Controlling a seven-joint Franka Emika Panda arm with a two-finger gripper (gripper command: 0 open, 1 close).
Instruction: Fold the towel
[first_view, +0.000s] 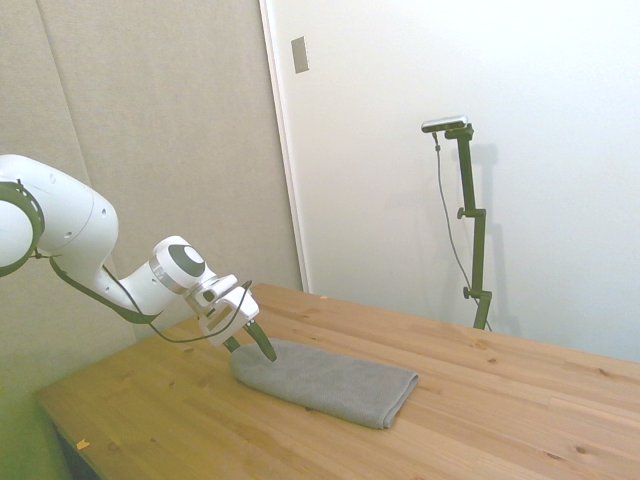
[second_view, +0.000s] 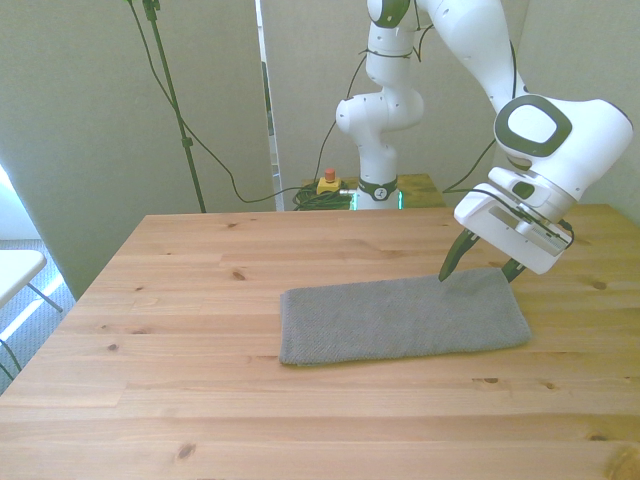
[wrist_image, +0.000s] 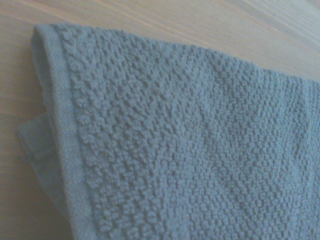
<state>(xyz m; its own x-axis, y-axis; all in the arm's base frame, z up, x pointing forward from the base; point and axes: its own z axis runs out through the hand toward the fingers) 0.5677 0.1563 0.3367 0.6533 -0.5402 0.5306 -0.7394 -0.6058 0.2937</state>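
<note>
The grey towel (second_view: 400, 320) lies flat on the wooden table (second_view: 200, 280) as a long, layered rectangle. It also shows in the side view as the towel (first_view: 330, 383). My gripper (second_view: 481, 268) stands open and tilted at the towel's far corner on the front view's right, fingertips down at cloth level. One finger (second_view: 450, 262) meets the far long edge and the other sits just past the short end. In the side view the gripper (first_view: 248, 346) is at the towel's left end. The wrist view shows the towel (wrist_image: 190, 140) close up, its hemmed edge over a lower layer.
A red-and-yellow button box (second_view: 328, 184) and cables lie behind the table by the robot's base. A white piece of furniture (second_view: 15, 275) stands off the table at the front view's left. Bare wood surrounds the towel on all sides.
</note>
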